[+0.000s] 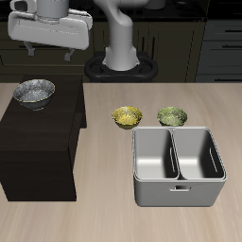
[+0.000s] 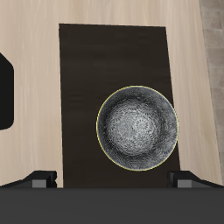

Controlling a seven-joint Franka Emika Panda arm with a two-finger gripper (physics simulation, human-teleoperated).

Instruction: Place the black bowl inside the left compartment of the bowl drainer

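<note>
The black bowl (image 1: 33,92) is silvery-grey and speckled, and stands upright on top of a dark wooden cabinet (image 1: 43,142), near its back edge. My gripper (image 1: 49,49) hangs well above the bowl and is open with nothing between its fingers. In the wrist view the black bowl (image 2: 137,127) lies below the gripper (image 2: 113,180), a little off its centre line, on the dark cabinet top (image 2: 87,79). The bowl drainer (image 1: 178,189), a grey tub with two deep wells, stands on the table beside the cabinet. Both of its wells are empty.
Two small yellow-green bowls (image 1: 127,116) (image 1: 171,115) sit on the table just behind the drainer. The robot's base (image 1: 121,57) stands at the back. Dark drawers line the wall behind.
</note>
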